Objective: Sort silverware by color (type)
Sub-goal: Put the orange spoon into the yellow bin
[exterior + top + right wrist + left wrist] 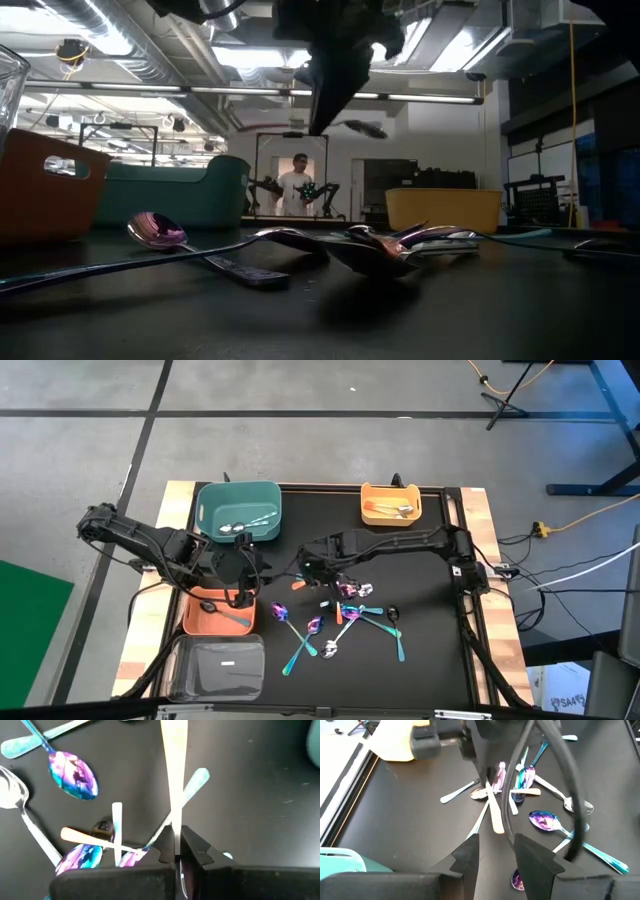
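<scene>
On the black table (420,660), spoons (345,622) lie heaped at lower centre. The right gripper (308,572), just above them, pinches a pale spoon (173,775) edge-on; it could twist loose. The left gripper (243,582), centre-left, stands partly open, empty.

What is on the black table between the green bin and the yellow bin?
Nothing. In the high view the stretch of black mat between the teal-green bin and the yellow bin is bare; the loose spoons lie nearer the front.
</scene>
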`<state>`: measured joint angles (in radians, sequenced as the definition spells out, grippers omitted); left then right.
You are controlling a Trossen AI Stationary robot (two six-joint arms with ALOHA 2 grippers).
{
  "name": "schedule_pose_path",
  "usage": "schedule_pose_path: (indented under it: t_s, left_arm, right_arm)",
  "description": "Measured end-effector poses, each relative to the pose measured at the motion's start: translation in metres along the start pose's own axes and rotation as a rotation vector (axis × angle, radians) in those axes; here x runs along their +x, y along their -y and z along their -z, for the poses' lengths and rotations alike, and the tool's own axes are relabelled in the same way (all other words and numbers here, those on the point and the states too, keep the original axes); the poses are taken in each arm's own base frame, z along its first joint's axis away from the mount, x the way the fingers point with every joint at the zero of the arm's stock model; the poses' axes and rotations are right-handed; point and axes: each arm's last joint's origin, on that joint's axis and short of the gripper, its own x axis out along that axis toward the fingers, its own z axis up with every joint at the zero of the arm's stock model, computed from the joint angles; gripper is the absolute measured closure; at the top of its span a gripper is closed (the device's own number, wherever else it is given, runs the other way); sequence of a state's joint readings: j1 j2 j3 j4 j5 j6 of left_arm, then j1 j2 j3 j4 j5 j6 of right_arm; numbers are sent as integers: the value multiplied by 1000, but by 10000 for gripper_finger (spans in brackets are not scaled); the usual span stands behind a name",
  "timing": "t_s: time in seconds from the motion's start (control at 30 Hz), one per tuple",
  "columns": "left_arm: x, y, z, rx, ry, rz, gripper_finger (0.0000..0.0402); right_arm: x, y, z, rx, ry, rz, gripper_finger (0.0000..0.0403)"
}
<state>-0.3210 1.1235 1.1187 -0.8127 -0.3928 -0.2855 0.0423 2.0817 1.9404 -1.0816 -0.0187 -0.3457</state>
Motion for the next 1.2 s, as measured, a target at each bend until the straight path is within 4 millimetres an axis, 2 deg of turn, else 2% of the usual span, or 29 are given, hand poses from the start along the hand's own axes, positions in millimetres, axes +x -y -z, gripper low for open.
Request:
schedule_pose_path:
  t_s: [0.4,0.93,1.07,1.2]
  left_arm:
    - [0,0,-1,-4,9,-4,283]
    - [0,0,-1,-6,13,-4,283]
    - [0,0,-1,-6,14,-4,283]
    - [0,0,-2,-7,17,-5,283]
  right_arm:
    - [-69,28,34,91,4,42,402]
    - [-153,79,109,282,3,176,402]
    - [-162,101,133,357,3,212,402]
    - [-155,125,164,448,-12,183,402]
